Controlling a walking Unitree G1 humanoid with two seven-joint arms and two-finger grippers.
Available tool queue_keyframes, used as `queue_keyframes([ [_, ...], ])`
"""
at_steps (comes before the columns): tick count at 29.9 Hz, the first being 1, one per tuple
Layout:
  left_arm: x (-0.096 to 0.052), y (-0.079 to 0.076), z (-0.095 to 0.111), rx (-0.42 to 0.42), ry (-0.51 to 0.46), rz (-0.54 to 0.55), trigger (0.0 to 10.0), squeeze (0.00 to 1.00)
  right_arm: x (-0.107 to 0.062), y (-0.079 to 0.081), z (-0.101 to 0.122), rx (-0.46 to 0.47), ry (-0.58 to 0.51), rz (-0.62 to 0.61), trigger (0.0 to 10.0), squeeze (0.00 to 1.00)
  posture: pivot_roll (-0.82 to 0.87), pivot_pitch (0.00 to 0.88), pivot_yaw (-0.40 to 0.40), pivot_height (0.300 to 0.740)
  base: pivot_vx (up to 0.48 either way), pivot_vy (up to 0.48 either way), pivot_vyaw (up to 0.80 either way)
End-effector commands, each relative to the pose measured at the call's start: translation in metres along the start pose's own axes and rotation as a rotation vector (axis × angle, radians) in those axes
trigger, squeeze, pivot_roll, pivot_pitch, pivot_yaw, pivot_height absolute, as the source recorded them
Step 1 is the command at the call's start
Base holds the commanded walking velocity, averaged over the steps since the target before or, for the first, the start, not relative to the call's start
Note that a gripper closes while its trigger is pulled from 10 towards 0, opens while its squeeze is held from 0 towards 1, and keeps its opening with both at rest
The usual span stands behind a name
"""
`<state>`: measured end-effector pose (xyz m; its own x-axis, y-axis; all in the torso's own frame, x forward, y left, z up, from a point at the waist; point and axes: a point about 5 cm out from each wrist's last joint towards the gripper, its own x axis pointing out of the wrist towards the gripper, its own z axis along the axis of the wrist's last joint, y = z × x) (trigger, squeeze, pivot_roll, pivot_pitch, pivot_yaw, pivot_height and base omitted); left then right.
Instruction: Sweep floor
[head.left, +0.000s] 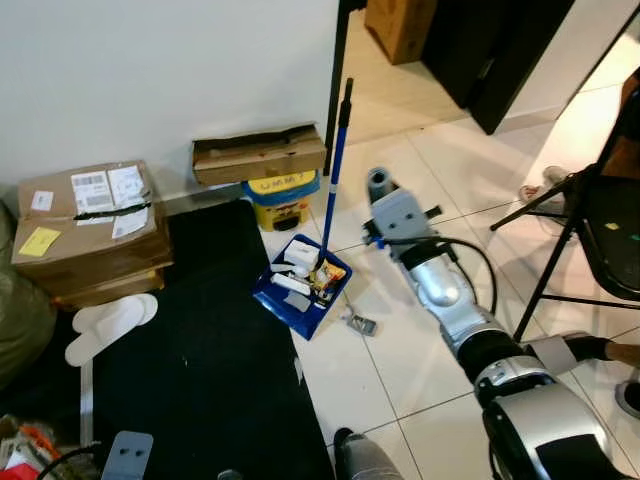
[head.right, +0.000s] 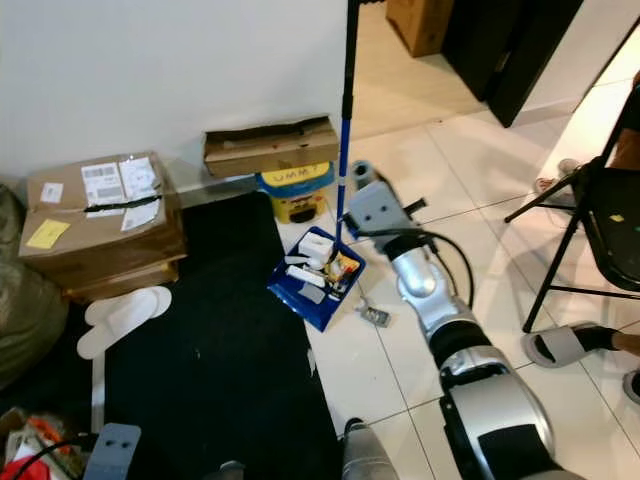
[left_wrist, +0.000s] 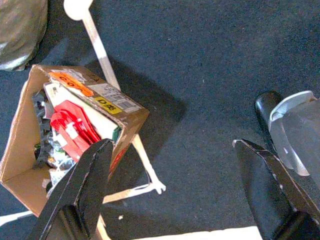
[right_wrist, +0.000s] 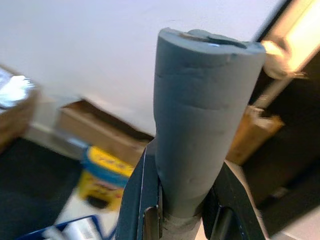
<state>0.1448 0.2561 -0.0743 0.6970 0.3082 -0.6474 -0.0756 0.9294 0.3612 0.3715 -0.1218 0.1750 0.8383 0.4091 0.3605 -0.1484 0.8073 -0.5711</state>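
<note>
Right gripper (right_wrist: 182, 210): clamped on a grey handle (right_wrist: 200, 120), probably the broom's.
Left gripper (left_wrist: 170, 190): held apart, idle above the black mat (head.left: 200, 350).
Dustpan (head.left: 300, 285): left of the arm, loaded with litter, its pole upright.
Scrap (head.left: 360, 324): on tile near the dustpan, unswept.

"UMM" on yellow tub (head.left: 280, 192)
</note>
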Motion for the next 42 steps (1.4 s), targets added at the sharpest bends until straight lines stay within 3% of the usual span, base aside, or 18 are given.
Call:
queue_keyframes([
  [1, -0.006, 0.005, -0.015, 0.025, 0.043, -0.006, 10.0, 0.0, -0.005, 0.008, 0.0, -0.017, -0.029, 0.049, 10.0, 0.0, -0.03, 0.36, -0.004, 0.74, 0.0, 0.0, 0.0],
  [7, -0.008, 0.005, -0.019, 0.027, 0.049, -0.005, 10.0, 0.0, -0.01, 0.027, -0.002, 0.024, -0.015, 0.108, 10.0, 0.0, -0.03, 0.361, -0.004, 0.74, 0.0, 0.0, 0.0],
  [16, -0.007, 0.004, -0.018, 0.023, 0.053, -0.005, 10.0, 0.0, -0.01, 0.032, -0.005, 0.094, 0.025, 0.091, 10.0, 0.0, -0.04, 0.341, -0.006, 0.74, 0.0, 0.0, 0.0],
  [23, -0.004, 0.001, -0.012, 0.018, 0.052, -0.007, 10.0, 0.0, -0.007, 0.039, -0.004, 0.229, 0.055, 0.065, 10.0, 0.0, -0.04, 0.316, -0.008, 0.74, 0.0, 0.0, 0.0],
  [25, -0.004, 0.001, -0.012, 0.018, 0.052, -0.007, 10.0, 0.0, -0.007, 0.039, -0.004, 0.229, 0.055, 0.065, 10.0, 0.0, -0.04, 0.316, -0.008, 0.74, 0.0, 0.0, 0.0],
  [26, -0.003, 0.0, -0.011, 0.021, 0.055, -0.009, 10.0, 0.0, -0.006, 0.045, -0.001, 0.308, 0.057, 0.042, 10.0, 0.0, -0.05, 0.303, -0.01, 0.74, 0.0, 0.0, 0.0],
  [28, -0.003, 0.0, -0.011, 0.021, 0.055, -0.009, 10.0, 0.0, -0.006, 0.045, -0.001, 0.308, 0.057, 0.042, 10.0, 0.0, -0.05, 0.303, -0.01, 0.74, 0.0, 0.0, 0.0],
  [30, -0.003, -0.002, -0.01, 0.023, 0.06, -0.012, 10.0, 0.0, -0.006, 0.05, -0.001, 0.369, 0.074, 0.015, 10.0, 0.0, -0.05, 0.29, -0.017, 0.74, 0.0, 0.0, 0.0],
  [42, -0.006, -0.009, -0.017, 0.046, 0.092, -0.036, 10.0, 0.0, -0.009, 0.062, -0.004, 0.476, 0.122, -0.026, 10.0, 0.0, -0.06, 0.255, -0.018, 0.74, 0.0, 0.0, 0.0],
])
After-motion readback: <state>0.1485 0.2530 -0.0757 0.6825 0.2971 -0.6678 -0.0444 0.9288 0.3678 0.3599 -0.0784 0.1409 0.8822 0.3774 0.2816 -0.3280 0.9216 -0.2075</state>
